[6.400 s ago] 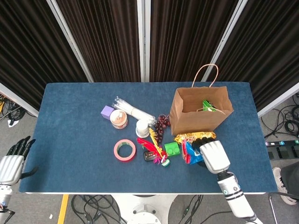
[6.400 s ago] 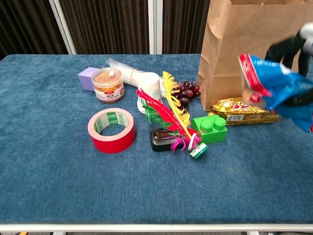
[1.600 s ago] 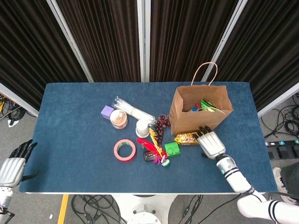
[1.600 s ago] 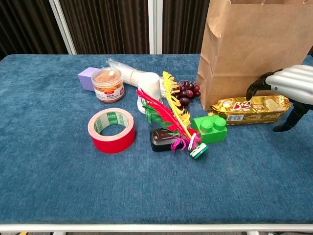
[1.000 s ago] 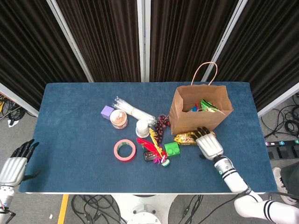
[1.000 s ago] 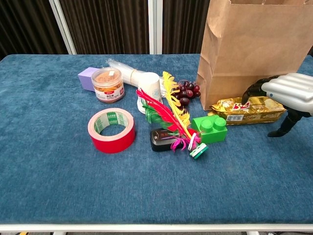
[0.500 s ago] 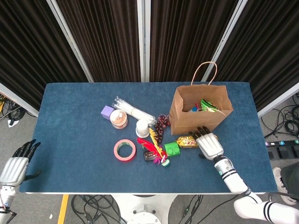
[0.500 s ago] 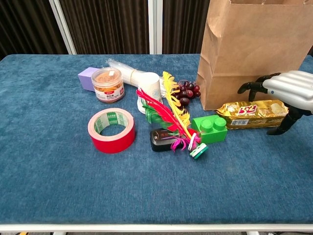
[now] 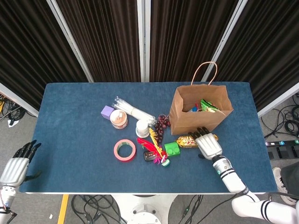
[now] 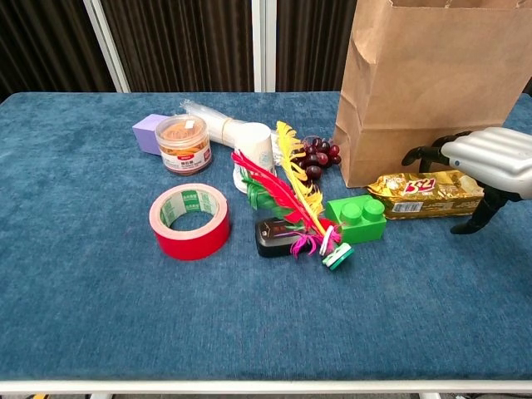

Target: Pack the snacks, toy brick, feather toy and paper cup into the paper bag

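Note:
The brown paper bag (image 9: 190, 120) (image 10: 432, 91) stands open at the right, with green and blue snack packets (image 9: 206, 105) inside. A gold snack packet (image 9: 186, 141) (image 10: 424, 194) lies flat just in front of the bag. My right hand (image 9: 208, 143) (image 10: 488, 163) is open around its right end, fingers behind it and thumb in front. Left of the packet sit a green toy brick (image 9: 172, 149) (image 10: 357, 220), a red and yellow feather toy (image 9: 154, 146) (image 10: 288, 196) and a paper cup (image 9: 142, 129) (image 10: 254, 158). My left hand (image 9: 14, 168) hangs open off the table's near left corner.
A red tape roll (image 9: 124, 150) (image 10: 190, 221), an orange-lidded jar (image 9: 118, 119) (image 10: 182, 143), a purple block (image 9: 108, 112) (image 10: 148, 131), dark grapes (image 9: 161, 125) (image 10: 317, 156), a small black object (image 10: 273, 236) and a clear wrapped bundle (image 9: 133, 111) crowd the middle of the blue table (image 9: 70, 140).
The blue snack packet went into the bag. My right hand then came down on the gold packet and pulled it a little away from the bag's base. The left hand stayed put.

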